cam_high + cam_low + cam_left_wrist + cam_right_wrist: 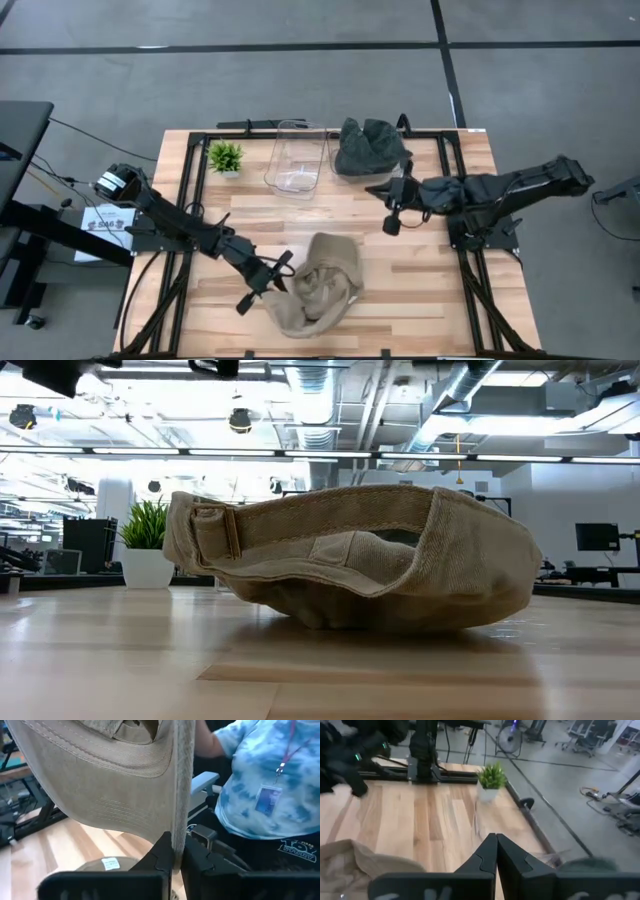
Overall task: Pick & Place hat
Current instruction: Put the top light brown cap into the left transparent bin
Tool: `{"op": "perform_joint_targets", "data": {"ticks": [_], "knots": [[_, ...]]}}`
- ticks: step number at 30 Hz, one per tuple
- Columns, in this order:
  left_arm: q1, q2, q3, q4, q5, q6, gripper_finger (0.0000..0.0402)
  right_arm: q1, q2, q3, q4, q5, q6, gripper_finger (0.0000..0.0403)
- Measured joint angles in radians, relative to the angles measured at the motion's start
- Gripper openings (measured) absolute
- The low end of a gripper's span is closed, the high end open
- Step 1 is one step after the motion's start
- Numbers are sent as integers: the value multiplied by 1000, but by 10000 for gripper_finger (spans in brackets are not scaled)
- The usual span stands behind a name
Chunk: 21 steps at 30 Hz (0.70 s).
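While your left gripper [283, 268] pinches the brim edge of a tan cotton hat [320, 284] above another lying crown-down near the wooden table's [420, 285] front edge, your right gripper [389, 205] hovers shut and empty near the dark grey hat [368, 146], and the lower tan hat's small white inner label [110, 863] is unreadable.

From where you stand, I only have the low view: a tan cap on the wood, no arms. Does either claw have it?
Observer: No. The left claw is shut on another tan cap, pinching its brim edge.
Operator: Where is the right one?
Observer: The right claw is shut on nothing, apart from the cap, near the far right side.
Operator: Anything behind the cap for dropping it in?
Observer: A clear plastic bin stands at the far edge, with a dark grey hat beside it.
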Motion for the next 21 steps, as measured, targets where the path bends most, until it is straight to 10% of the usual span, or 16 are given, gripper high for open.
{"op": "perform_joint_targets", "data": {"ticks": [11, 21], "knots": [[-23, -2, 0, 10, -1, 48, 20, 67, -30, -698, 1136, -418, 13, 0], [-12, -2, 0, 15, 0, 52, 21, 113, 136, -770, 1317, -444, -16, 0]]}}
